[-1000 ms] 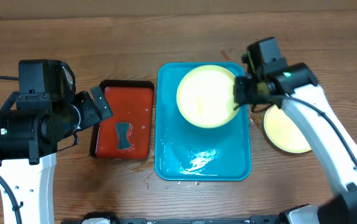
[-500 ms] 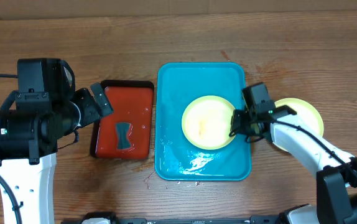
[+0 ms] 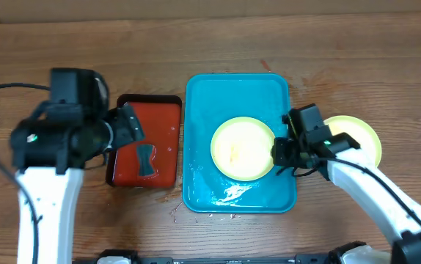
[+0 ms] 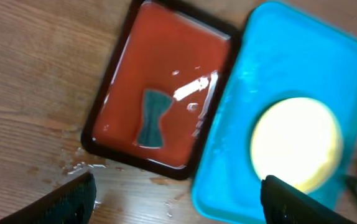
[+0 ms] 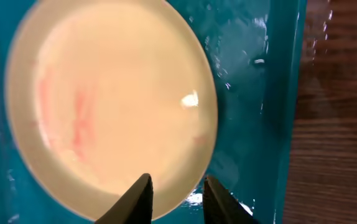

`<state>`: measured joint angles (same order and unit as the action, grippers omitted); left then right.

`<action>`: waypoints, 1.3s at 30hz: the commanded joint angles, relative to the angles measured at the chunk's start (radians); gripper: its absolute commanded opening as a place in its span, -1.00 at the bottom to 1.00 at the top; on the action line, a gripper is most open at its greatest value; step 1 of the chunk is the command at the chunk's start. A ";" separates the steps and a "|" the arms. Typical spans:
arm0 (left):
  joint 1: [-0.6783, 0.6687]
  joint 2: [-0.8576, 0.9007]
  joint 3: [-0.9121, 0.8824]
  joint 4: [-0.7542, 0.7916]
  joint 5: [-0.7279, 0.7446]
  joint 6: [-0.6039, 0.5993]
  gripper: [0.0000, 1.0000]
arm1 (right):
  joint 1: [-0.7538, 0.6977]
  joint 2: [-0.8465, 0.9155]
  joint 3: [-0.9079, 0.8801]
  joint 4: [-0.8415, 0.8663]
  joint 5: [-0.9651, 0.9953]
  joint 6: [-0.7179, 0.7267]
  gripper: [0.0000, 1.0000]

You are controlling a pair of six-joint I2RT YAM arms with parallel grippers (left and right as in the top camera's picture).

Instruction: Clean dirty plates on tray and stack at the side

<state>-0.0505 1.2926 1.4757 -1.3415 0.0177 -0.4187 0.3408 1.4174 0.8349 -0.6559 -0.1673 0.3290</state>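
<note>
I am at the scrubbing step, by my read. On the brown wood-grain desk [image 3: 357, 59], the large glossy wet turquoise plastic tray [image 3: 199, 110] holds a round, shallow pale yellow plate [image 3: 241, 148] with faint orange smears. My right gripper [image 5: 173, 186] pinches its rim. Left gripper [image 4: 175, 198] hangs open above the red tray [image 3: 163, 121]; next it needs the dark bow-shaped scrubber [image 3: 146, 159].

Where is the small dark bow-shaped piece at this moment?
In the overhead view, the dark bow-shaped piece lies inside the red tray, left of the turquoise tray, near the left gripper.
</note>
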 commanded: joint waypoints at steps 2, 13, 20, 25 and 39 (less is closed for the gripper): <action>-0.009 0.087 -0.163 0.069 -0.095 0.014 0.67 | 0.000 -0.098 0.035 -0.009 -0.007 -0.015 -0.40; -0.009 0.419 -0.346 0.281 -0.041 0.011 -0.26 | 0.000 -0.124 0.035 -0.034 -0.006 -0.015 -0.28; -0.010 0.573 -0.346 0.399 0.060 0.013 -0.89 | 0.000 -0.124 0.035 -0.031 -0.007 -0.015 -0.28; -0.009 0.566 -0.325 0.399 0.052 0.032 -0.92 | 0.000 -0.124 0.035 -0.032 -0.007 -0.015 -0.28; -0.010 0.469 -0.229 0.186 0.058 0.056 -0.08 | 0.000 -0.124 0.035 -0.034 -0.006 -0.015 -0.28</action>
<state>-0.0528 1.7748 1.2655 -1.1423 0.0608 -0.3733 0.3408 1.3006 0.8452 -0.6945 -0.1692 0.3172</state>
